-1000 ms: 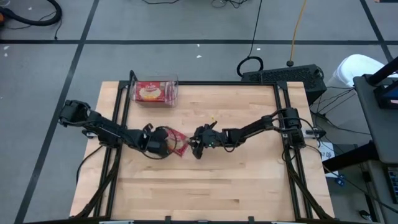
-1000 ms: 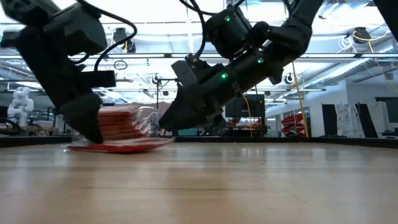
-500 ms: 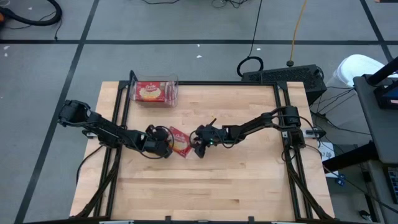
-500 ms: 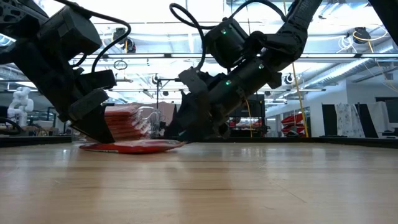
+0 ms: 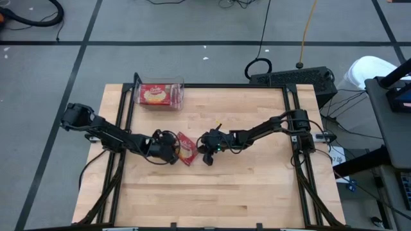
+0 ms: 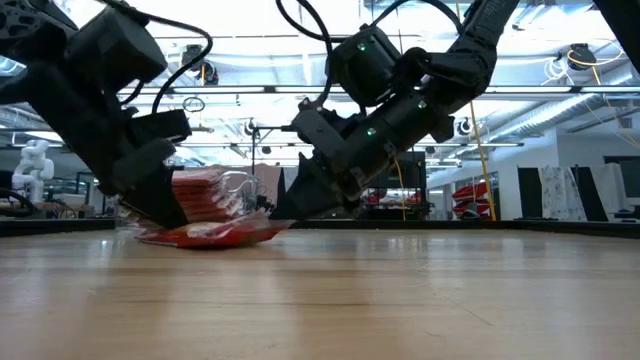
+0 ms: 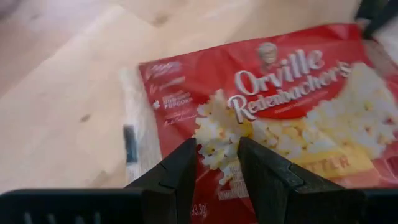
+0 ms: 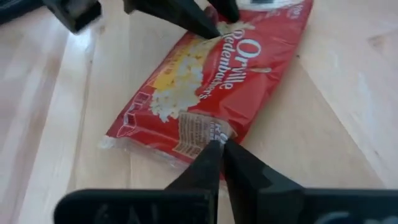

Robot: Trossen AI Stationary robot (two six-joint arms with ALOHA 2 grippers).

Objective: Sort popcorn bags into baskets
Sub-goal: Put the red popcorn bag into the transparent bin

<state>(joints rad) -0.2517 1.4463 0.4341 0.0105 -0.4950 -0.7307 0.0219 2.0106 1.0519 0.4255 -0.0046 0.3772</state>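
Observation:
One red popcorn bag [image 5: 187,149] lies mid-table between my two grippers, printed side up [image 7: 280,93] [image 8: 211,81]. My left gripper [image 5: 174,151] [image 7: 217,146] comes from the table's left, its fingers a little apart over the bag's left part. My right gripper [image 5: 204,154] [image 8: 217,144] is on the bag's right side, shut at its edge. In the low view the bag [image 6: 210,233] looks humped. The clear basket [image 5: 182,96] stands at the far edge with red packets in it. My left gripper has its two parted fingertips [image 7: 186,155] on the bag's printed face [image 7: 214,127] near one short end, slanting down from the table's left; the bag's underside is on the table. My right gripper is shut on the bag's pale short end [image 8: 214,132], tips only, slanting down from the table's right. That side of the bag [image 6: 270,228] sits slightly raised.
Bare wood runs from the bag to the near edge. The basket [image 6: 238,190] shows behind the left gripper in the low view. Black frame rails run along the table's left and right sides, and cables and a keyboard lie on the floor beyond the far edge.
My right gripper has come down to the table at the bag's right edge. The bag, flat on the wood a second ago, now looks humped, its right side slightly raised. My left gripper has stayed on the bag's left part.

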